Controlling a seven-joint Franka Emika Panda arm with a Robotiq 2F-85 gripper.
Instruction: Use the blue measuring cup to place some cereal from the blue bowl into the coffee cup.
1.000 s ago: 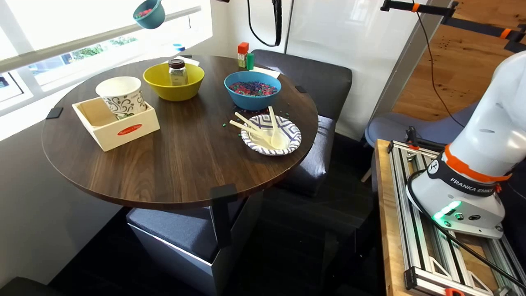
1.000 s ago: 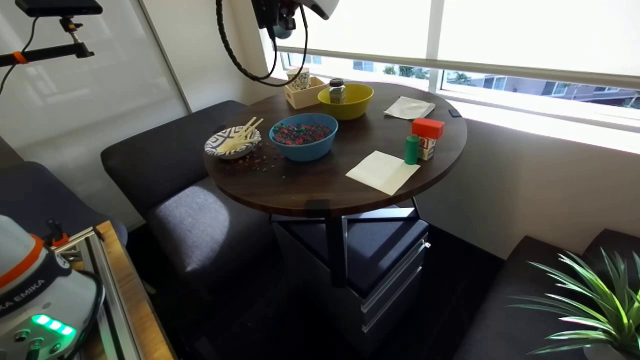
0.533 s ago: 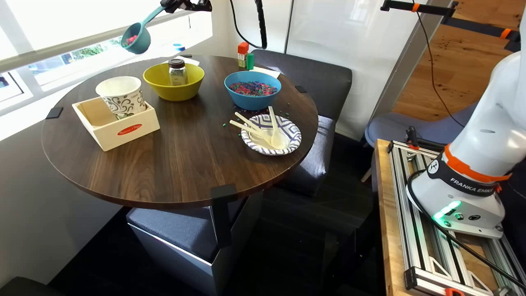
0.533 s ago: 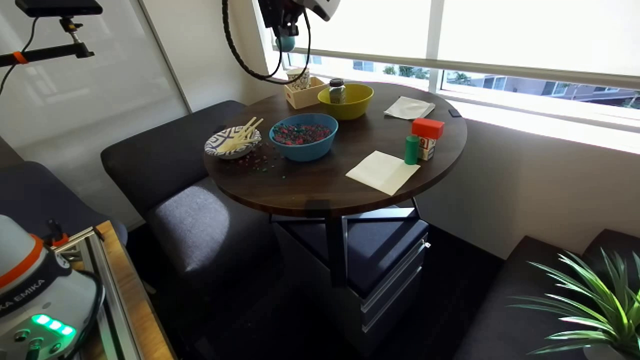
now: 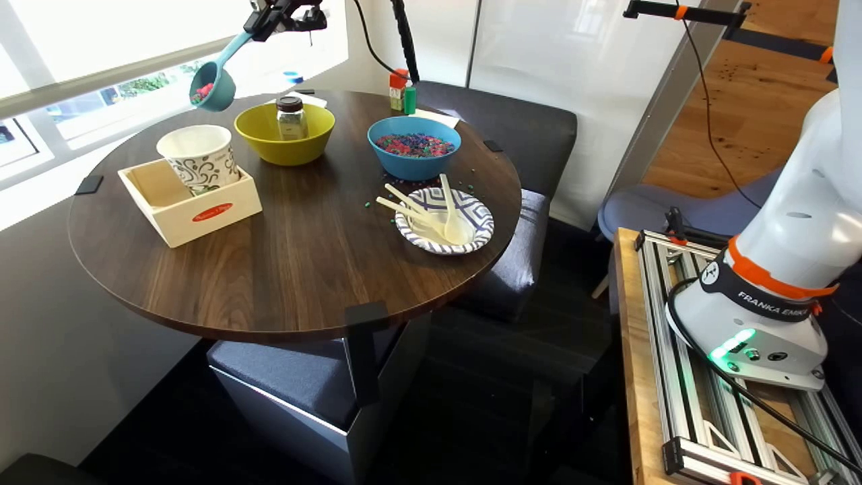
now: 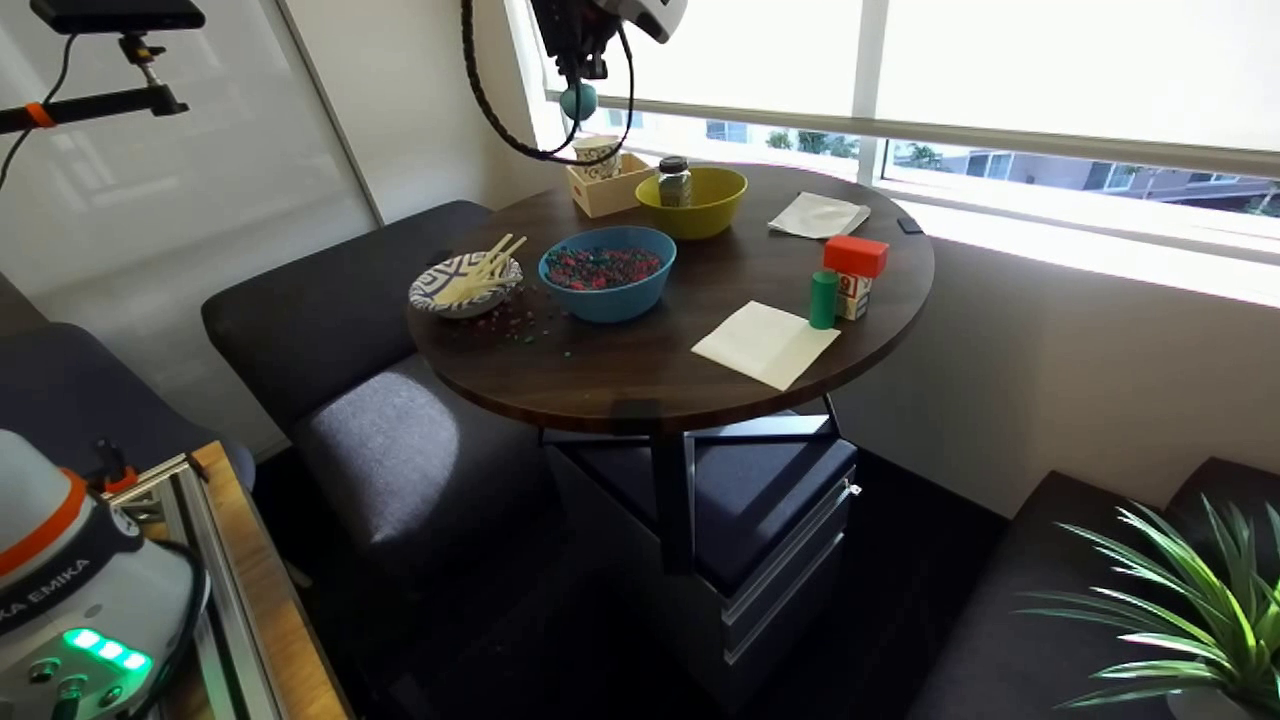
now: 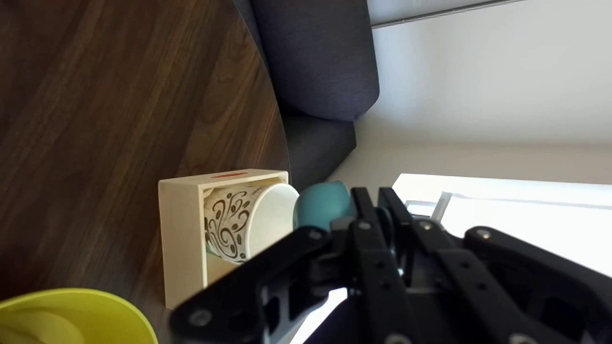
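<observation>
My gripper (image 5: 259, 27) is shut on the handle of the blue measuring cup (image 5: 219, 87), a teal scoop. It holds the scoop in the air above and behind the coffee cup (image 5: 202, 162). The scoop is tilted and holds some reddish cereal (image 5: 203, 92). The white coffee cup with dark swirls leans inside the wooden tray (image 5: 209, 215). In the wrist view the scoop (image 7: 320, 203) appears close beside the coffee cup's rim (image 7: 229, 220), left of my fingers (image 7: 376, 200); its contents are hidden there. The blue bowl (image 5: 412, 168) holds a heap of cereal (image 6: 603, 267).
The yellow bowl (image 5: 289, 151) with a spice jar (image 5: 291, 120) stands right of the tray. A patterned plate (image 5: 481, 219) with utensils lies near the blue bowl, with loose cereal bits around. A red-topped box (image 6: 856, 258) and green cylinder (image 6: 823, 300) stand by napkins (image 6: 765, 345).
My gripper has moved down with the scoop, toward the coffee cup and leftward in an exterior view. The scoop has tilted further. The things on the table have not moved.
</observation>
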